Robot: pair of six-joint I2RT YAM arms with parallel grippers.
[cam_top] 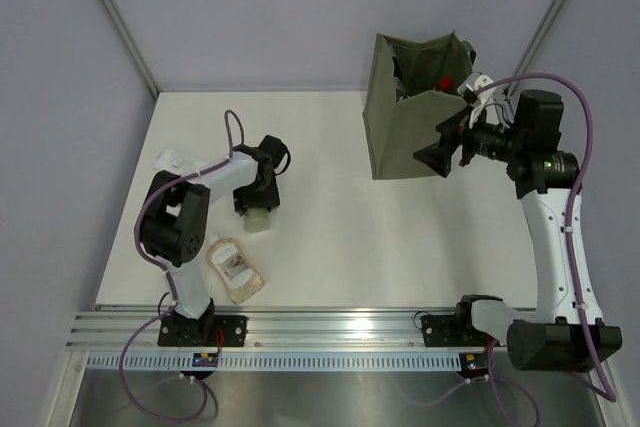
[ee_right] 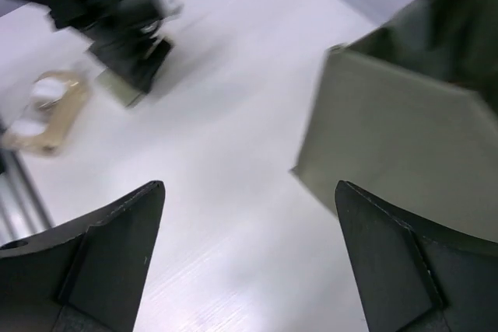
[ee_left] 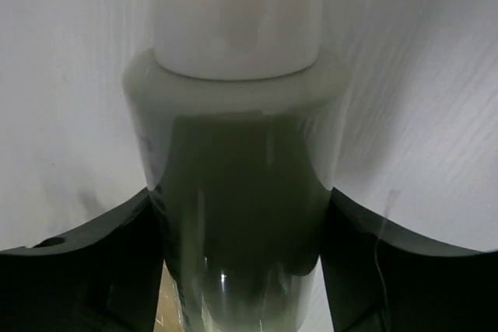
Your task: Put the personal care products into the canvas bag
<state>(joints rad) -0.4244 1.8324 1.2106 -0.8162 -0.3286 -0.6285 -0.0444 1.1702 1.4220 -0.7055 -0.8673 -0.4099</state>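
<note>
Canvas bag [cam_top: 405,122] stands upper right of centre on the table [cam_top: 330,247], with a bottle cap [cam_top: 445,82] showing inside it near the right rear, and the right gripper [cam_top: 437,157] just at the bag's lower right corner. Left of centre, a bottle [cam_top: 257,218] sits clamped between the fingers of the left gripper [cam_top: 255,207]. Another bottle [cam_top: 236,270] lies below it beside the left arm's base, and a flat packet [cam_top: 176,159] lies at the table's left edge, partly behind that arm.

A white tabletop [cam_top: 330,237] with a faint grain lies under even light that casts only soft shadows. Plain pale lavender-grey walls [cam_top: 250,7] enclose it on three sides, meeting at slanted metal struts [cam_top: 115,17]. A ribbed aluminium rail [cam_top: 340,322] runs along the near edge, with a brushed metal sheet [cam_top: 350,397] below.
</note>
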